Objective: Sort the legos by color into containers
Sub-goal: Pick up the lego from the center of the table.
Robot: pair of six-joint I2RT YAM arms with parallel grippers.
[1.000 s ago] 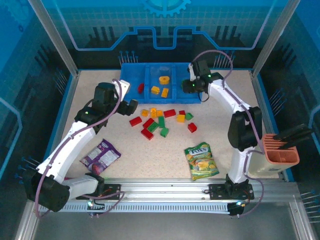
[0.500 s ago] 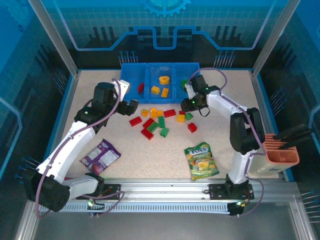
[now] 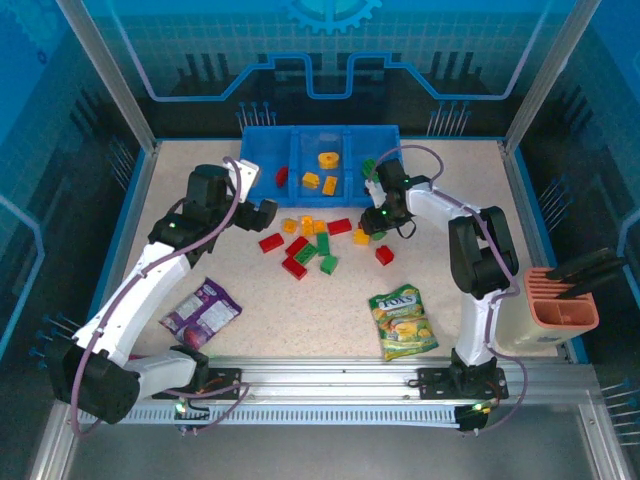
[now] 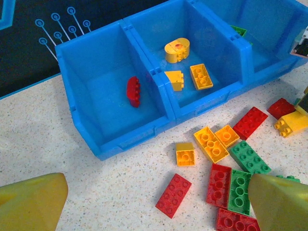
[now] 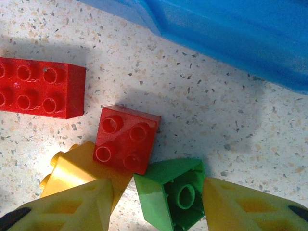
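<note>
Right wrist view: my right claw [image 5: 156, 204] is spread astride the small green plastic brick [image 5: 169, 191], ready to pinch it for the blue divided plastic tray [image 5: 231, 29].

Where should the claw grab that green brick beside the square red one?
Probably from straight above, pinching its two flat side walls: the green brick sits between the open fingers of the right gripper. The red brick crowds its upper left corner, so grip away from that corner.
</note>
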